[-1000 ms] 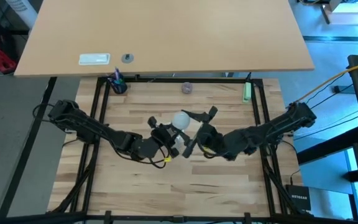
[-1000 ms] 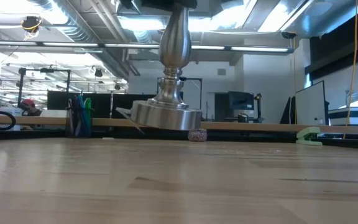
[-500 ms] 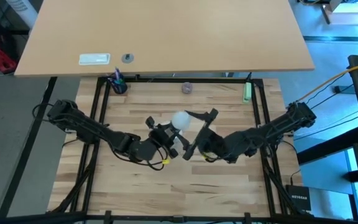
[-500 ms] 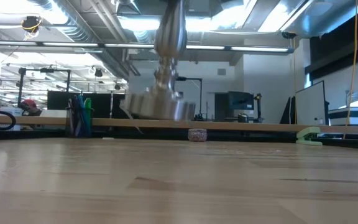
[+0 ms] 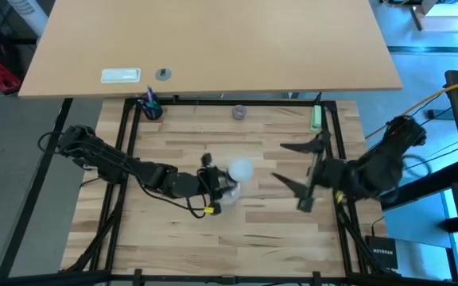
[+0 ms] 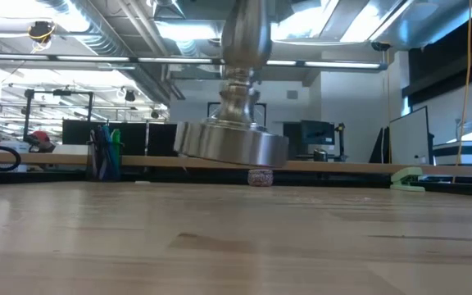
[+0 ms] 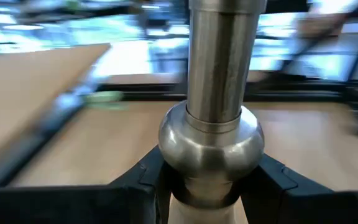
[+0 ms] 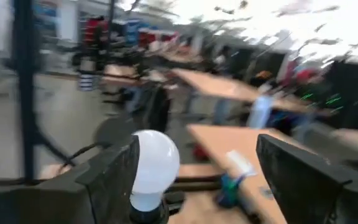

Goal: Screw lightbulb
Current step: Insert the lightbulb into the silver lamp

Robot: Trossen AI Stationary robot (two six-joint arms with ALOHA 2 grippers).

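A silvery stand with a round base (image 6: 232, 147) hangs above the wooden table, and my left gripper (image 5: 215, 187) is shut on it. The white lightbulb (image 5: 239, 168) sits on top of the stand, its narrow end in the dark socket (image 8: 145, 213). My right gripper (image 5: 302, 173) stands open well to the right of the bulb, level with it and touching nothing. In the right wrist view the lightbulb (image 8: 155, 160) shows some way off beyond the two spread fingers. My left gripper pinches the stand's stem at its round bulge (image 7: 211, 142) between its two fingers (image 7: 143, 182). The fingers come nearly level from the table's left and lie across the stem. The stand is about upright, its base (image 6: 232, 147) lifted clear of the table.
Along the far edge of the work table stand a cup of pens (image 5: 149, 107), a small greyish knob (image 5: 238, 112) and a green object (image 5: 315, 117). A black frame (image 5: 126, 127) borders the table. A large tan board (image 5: 213, 40) lies beyond it.
My right gripper has drawn away from the lightbulb toward the table's right edge and risen. My left gripper has turned at the wrist. The stand and bulb have swung a little toward the near edge, still clear of the table.
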